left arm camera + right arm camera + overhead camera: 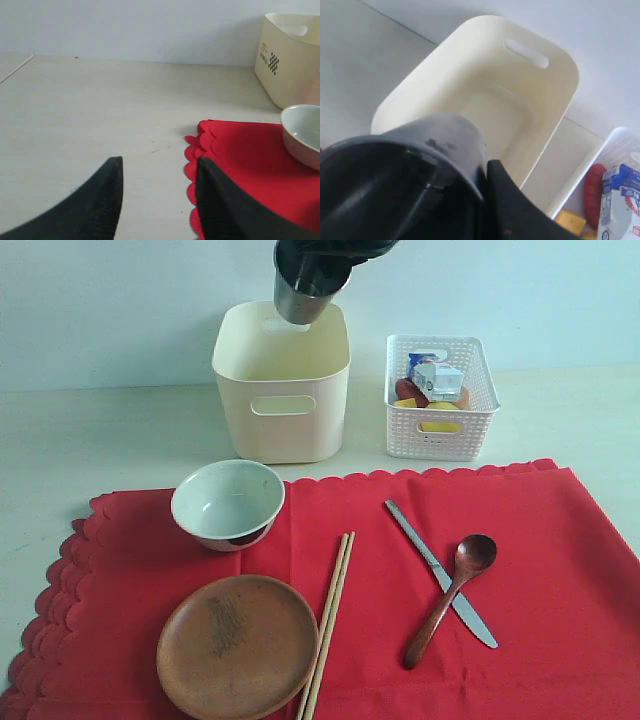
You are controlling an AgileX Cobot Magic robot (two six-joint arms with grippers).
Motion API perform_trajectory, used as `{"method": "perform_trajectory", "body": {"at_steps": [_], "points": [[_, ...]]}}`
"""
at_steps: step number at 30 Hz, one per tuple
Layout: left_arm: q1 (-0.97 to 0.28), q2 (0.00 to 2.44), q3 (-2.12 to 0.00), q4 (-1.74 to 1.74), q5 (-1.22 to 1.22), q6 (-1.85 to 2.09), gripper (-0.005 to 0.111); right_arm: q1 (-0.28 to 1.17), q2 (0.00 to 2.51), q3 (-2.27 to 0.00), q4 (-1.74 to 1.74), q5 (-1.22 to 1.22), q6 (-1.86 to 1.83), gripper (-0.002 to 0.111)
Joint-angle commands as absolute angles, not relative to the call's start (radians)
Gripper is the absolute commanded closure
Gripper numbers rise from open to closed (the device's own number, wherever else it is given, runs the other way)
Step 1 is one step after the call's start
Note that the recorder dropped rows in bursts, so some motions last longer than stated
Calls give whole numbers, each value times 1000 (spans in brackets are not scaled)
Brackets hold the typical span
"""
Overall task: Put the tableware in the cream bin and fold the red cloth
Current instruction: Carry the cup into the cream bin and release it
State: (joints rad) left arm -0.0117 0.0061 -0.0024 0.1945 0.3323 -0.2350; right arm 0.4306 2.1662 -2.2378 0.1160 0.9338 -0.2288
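Note:
My right gripper [318, 270] is shut on the rim of the steel cup [300, 300] and holds it tilted above the open cream bin [283, 385]; in the right wrist view the cup [445, 140] hangs over the bin's empty inside [490, 110]. On the red cloth [540, 560] lie the pale bowl [228, 503], the brown wooden plate [237, 646], the chopsticks [328, 630], the silver knife [440, 570] and the dark wooden spoon [452, 595]. My left gripper [159, 172] is open, well above the bare table by the cloth's scalloped edge [192, 150].
A white lattice basket [440, 400] with a milk carton [437, 377], sausage and cheese stands to the right of the bin. A pale wall runs close behind both containers. Bare table [100, 440] lies left of the bin.

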Motion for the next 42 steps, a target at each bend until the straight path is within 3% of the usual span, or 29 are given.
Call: {"method": "perform_trajectory", "body": {"at_steps": [1, 9, 28, 30, 33, 37, 42], "points": [[-9, 0, 0, 195, 326, -240, 61, 417, 2294, -2378, 94, 931, -205, 108], [-9, 0, 0, 195, 326, -240, 61, 358, 2457, -2482, 169, 934, -235, 108], [-9, 0, 0, 195, 326, -240, 61, 339, 2532, -2482, 294, 913, -380, 108], [-9, 0, 0, 195, 326, -240, 61, 339, 2535, -2482, 294, 911, -391, 103], [-9, 0, 0, 195, 326, -240, 61, 339, 2537, -2482, 291, 906, -398, 79], [-9, 0, 0, 195, 326, -240, 61, 339, 2537, -2482, 291, 883, -398, 59], [-9, 0, 0, 195, 326, -240, 61, 336, 2501, -2482, 285, 895, -398, 56]]}}
